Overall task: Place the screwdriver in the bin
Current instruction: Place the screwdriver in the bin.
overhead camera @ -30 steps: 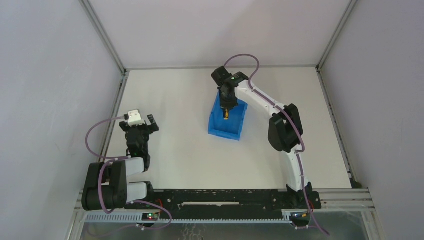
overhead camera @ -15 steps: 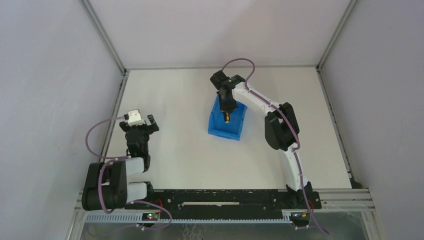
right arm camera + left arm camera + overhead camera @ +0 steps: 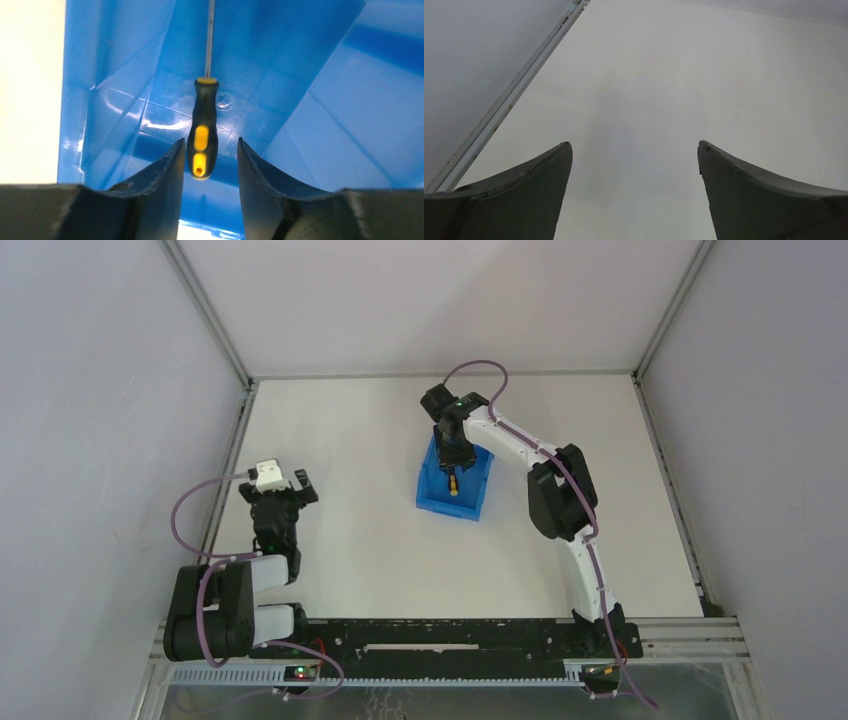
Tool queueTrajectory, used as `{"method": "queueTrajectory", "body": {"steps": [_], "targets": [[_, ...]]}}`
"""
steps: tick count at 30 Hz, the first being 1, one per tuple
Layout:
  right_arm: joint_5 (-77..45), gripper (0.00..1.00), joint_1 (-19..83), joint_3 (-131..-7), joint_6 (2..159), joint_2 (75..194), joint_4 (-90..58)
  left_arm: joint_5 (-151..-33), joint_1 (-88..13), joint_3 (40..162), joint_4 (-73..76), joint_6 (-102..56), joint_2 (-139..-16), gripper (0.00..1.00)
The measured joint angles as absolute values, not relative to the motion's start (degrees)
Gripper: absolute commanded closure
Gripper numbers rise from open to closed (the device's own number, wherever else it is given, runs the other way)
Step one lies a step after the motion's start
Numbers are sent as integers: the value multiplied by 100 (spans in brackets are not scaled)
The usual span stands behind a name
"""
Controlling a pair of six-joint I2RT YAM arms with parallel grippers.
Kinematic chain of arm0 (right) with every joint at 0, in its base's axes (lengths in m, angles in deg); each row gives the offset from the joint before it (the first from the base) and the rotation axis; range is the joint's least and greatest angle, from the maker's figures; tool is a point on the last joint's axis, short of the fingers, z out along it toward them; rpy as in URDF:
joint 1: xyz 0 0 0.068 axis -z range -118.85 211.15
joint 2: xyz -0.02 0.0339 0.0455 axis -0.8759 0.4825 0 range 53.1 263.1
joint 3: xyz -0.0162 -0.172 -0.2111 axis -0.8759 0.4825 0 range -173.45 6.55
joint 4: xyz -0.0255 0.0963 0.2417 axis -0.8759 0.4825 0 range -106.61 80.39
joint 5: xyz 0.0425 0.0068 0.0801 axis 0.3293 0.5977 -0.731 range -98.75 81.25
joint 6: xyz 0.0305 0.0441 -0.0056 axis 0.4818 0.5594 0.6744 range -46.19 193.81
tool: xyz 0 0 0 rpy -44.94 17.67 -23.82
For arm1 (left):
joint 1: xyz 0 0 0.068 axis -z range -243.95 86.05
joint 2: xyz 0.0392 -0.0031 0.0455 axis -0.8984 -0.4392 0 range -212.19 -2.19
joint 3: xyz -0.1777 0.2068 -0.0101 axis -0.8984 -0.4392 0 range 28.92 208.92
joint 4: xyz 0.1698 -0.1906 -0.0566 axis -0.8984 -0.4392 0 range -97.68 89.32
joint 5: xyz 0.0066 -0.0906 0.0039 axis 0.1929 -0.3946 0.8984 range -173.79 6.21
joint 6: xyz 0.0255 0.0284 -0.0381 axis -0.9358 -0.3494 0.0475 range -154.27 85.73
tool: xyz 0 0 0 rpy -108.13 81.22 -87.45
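Screwdriver (image 3: 203, 131) lying inside blue bin (image 3: 320, 90), my right gripper (image 3: 210, 162) just above it, jaws parted, my left gripper (image 3: 634, 165) spread wide.

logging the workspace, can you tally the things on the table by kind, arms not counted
screwdriver: 1, lying inside the bin
bin: 1, blue, open-top
total: 2

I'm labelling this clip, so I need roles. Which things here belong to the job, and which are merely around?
Job:
screwdriver
blue bin
right gripper

Just around:
left gripper, idle over bare table
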State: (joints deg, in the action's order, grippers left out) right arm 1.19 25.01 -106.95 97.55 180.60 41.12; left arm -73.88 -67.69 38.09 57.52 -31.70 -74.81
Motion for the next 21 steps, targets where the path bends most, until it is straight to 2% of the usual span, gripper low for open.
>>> {"method": "queueTrajectory", "body": {"steps": [12,21], "targets": [[123,22,2501,-10695,9753,18062,4093,-7386,-6769,3809,5754,-3170,-7481,0],[175,22,2501,-10695,9795,18062,4103,-7388,-6769,3809,5752,-3170,-7481,0]]}}
